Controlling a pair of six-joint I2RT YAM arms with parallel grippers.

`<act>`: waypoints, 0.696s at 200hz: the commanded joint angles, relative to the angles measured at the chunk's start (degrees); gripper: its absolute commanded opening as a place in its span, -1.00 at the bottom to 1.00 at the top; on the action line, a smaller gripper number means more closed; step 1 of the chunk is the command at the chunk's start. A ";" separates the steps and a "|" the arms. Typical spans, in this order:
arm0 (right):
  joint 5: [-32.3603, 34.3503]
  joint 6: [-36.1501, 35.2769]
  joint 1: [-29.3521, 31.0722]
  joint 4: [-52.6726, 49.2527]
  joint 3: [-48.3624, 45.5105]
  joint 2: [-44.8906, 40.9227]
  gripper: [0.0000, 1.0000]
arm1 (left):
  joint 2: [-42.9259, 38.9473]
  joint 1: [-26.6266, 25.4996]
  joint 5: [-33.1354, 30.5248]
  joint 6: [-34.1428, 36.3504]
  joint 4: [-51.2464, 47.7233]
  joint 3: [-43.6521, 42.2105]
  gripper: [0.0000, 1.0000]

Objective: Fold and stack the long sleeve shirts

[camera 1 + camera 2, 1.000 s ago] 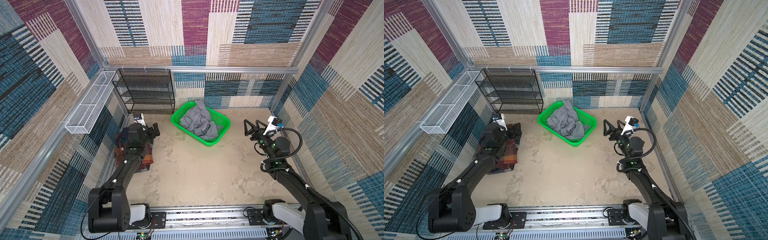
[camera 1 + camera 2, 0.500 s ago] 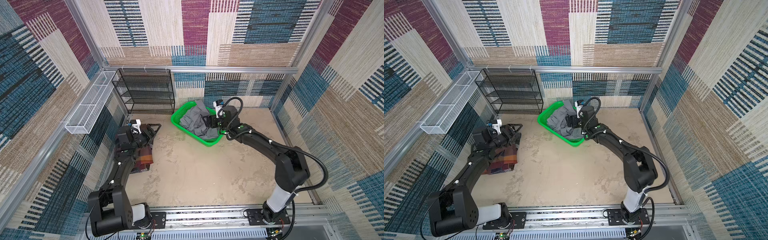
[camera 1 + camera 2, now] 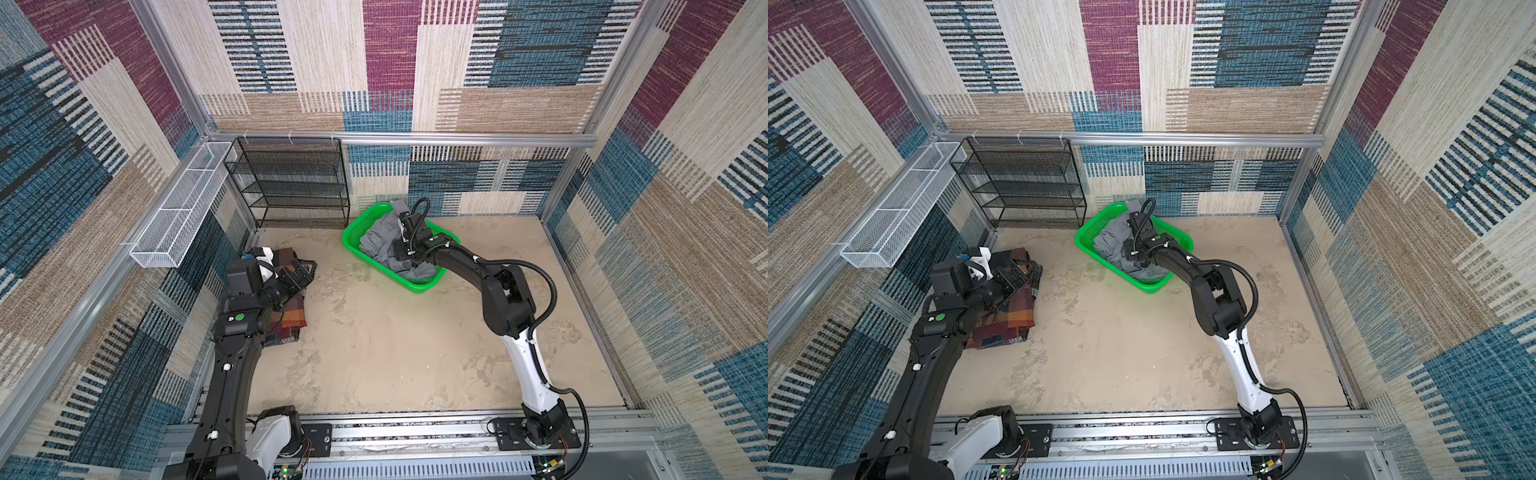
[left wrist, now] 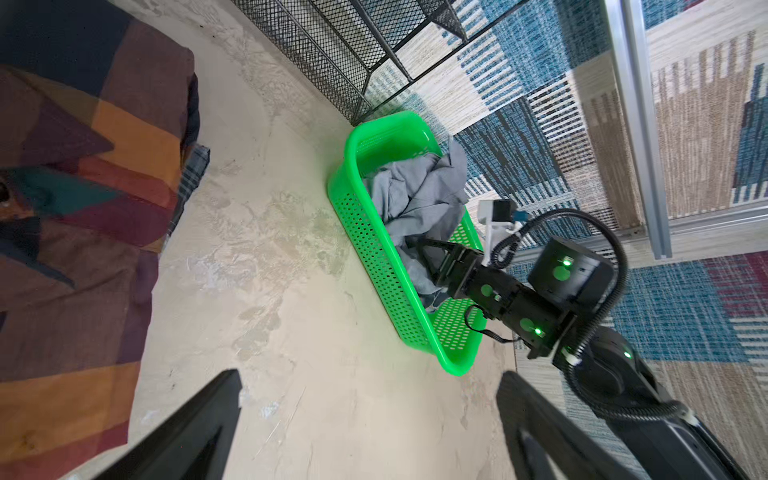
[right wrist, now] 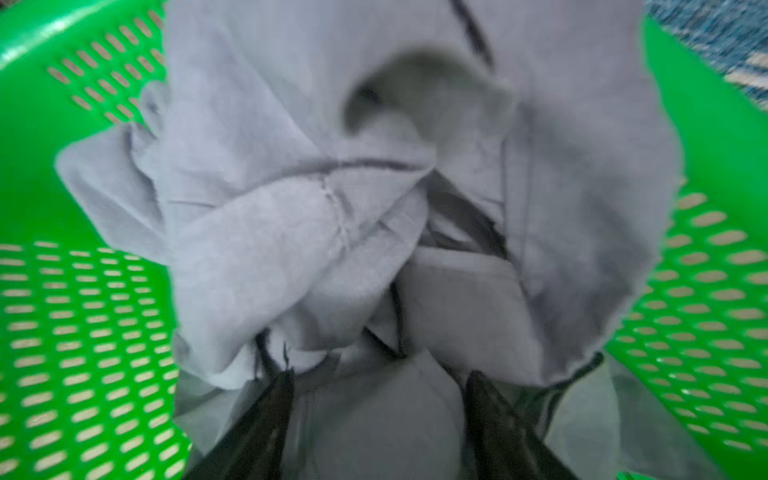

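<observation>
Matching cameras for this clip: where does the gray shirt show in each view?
In a top view: gray shirt bunched in the green basket, back centre.
In a top view: gray shirt back centre again, in the basket.
Left wrist: gray shirt heaped in the basket.
Right wrist: gray shirt fills the frame's middle.
Shared landmark: the green basket.
</observation>
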 commanded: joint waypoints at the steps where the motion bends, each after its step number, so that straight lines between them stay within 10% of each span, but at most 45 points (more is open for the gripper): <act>1: 1.58 -0.33 -0.43 -2.19 1.89 2.73 0.00 | -0.83 -0.01 5.02 2.44 2.06 -1.86 0.98; 60: -4.17 9.35 -10.54 3.90 -13.29 -2.78 -1.00 | -0.61 -2.23 6.81 6.30 1.85 -1.87 0.98; 139: 1.06 24.36 -26.65 17.37 -50.30 -26.56 -1.00 | 4.89 -15.27 -3.47 10.20 -2.66 2.85 0.93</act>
